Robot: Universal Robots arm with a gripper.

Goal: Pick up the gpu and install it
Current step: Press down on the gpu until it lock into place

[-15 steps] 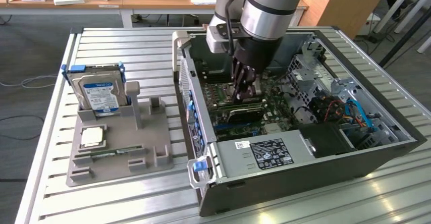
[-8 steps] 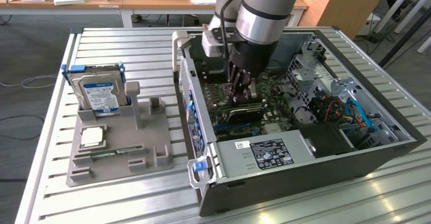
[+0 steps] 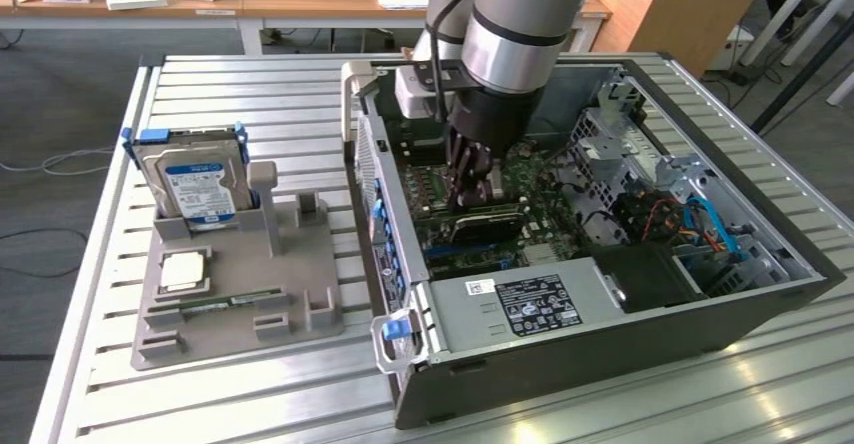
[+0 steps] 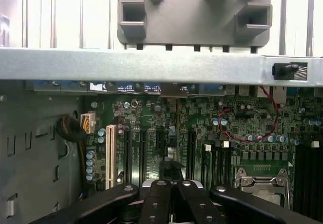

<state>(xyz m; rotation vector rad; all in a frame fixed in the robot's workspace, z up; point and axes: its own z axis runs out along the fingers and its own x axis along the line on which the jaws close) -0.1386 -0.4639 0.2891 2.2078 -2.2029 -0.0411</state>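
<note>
While the arm [image 3: 527, 24] reaches down from above into the open computer case [image 3: 747, 309], the gripper [image 3: 477, 186] sits low over the green motherboard [image 3: 554, 189], its dark fingers drawn fully together. Directly beneath the fingertips in the exterior view lies the gpu [image 3: 481, 226] — a dark flat card lying across the board, just under and touching the gripper's tips as far as can be judged. The fingers do not pinch the card's edge; whether they press against it cannot be told.

From the wrist view, the gripper [image 4: 171, 204] shows its black linkages folded inward, the two inner fingers [image 4: 157, 199] meeting at the middle, with the motherboard [image 4: 202, 128] spread beyond them — slots, capacitors, a red wire, and the metal processor socket frame [image 4: 262, 183]. The case's silver side rail [image 4: 151, 65] crosses that picture, and the grey parts holder [image 4: 194, 12] sits past it on the table.

On the exterior view's left, that grey parts holder [image 3: 240, 294] rests on the slatted metal table [image 3: 94, 364], well apart from the gripper, carrying the blue-framed hard drive [image 3: 194, 184] upright and a slim green memory stick [image 3: 220, 302] lying flat. A silver power supply [image 3: 534, 304] occupies the case's near corner.
</note>
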